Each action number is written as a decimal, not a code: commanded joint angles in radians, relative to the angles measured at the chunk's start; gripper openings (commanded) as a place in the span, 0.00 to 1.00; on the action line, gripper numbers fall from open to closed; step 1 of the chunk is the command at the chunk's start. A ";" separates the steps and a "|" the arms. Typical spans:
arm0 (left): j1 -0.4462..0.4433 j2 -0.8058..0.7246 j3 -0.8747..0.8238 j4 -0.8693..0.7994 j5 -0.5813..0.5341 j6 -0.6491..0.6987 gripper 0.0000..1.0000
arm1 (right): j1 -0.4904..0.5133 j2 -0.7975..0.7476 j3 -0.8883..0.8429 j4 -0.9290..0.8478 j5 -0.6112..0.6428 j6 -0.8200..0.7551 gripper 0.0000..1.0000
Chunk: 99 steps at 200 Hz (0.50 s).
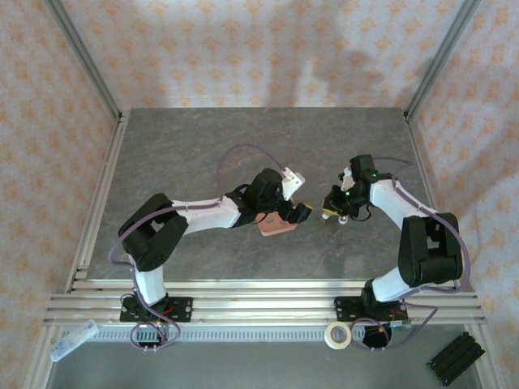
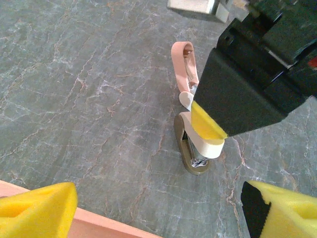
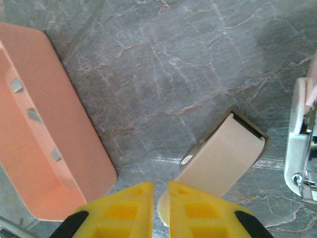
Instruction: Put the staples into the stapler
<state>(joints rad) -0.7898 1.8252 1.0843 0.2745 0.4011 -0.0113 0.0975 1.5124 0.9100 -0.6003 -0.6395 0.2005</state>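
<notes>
left end effector [image 2: 158,213]: spread | right end effector [image 3: 159,206]: pinched

Grey marbled table [image 1: 203,146], salmon-pink tray [image 3: 84,144] and pink-white stapler [image 2: 179,62] on it

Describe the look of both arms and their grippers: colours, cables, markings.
The left arm and right arm have white links, black joints and a grey-purple cable looping alongside; a green light glows at the right wrist. The left gripper and right gripper have black bodies with yellow fingers moulded with square pockets.
</notes>
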 commanded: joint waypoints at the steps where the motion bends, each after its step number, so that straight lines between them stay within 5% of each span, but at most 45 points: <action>1: 0.001 -0.041 -0.016 0.031 -0.032 -0.003 0.87 | 0.001 0.036 -0.043 -0.004 0.106 0.040 0.13; 69: 0.001 -0.042 -0.013 0.006 -0.036 0.010 0.87 | -0.001 0.068 -0.051 -0.012 0.145 0.074 0.10; 99: 0.000 -0.022 0.038 -0.054 -0.035 -0.008 0.87 | -0.001 -0.020 -0.003 -0.043 0.132 0.068 0.20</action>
<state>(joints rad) -0.7902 1.8145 1.0771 0.2722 0.3840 -0.0109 0.0990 1.5364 0.8833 -0.5770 -0.6086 0.2646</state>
